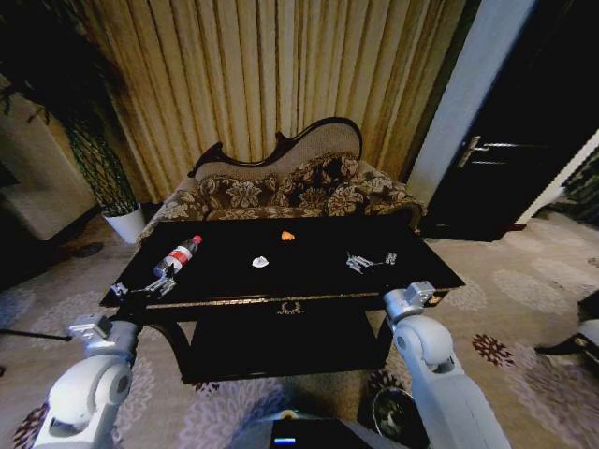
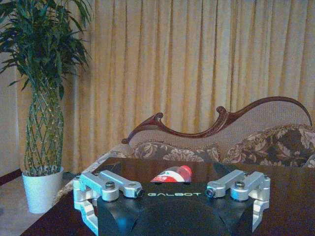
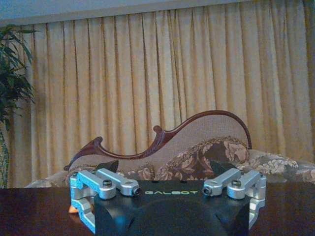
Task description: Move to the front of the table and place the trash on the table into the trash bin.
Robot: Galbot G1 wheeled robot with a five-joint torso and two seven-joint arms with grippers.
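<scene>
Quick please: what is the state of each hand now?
Left hand: open, holding nothing, near the bottle.
Right hand: open, holding nothing, over the table.

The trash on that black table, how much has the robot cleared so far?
None yet. It has reached the table, both claws open: left claw nearing the bottle, right claw over the top. White scrap and orange piece still lie there. The trash bin waits below.
</scene>
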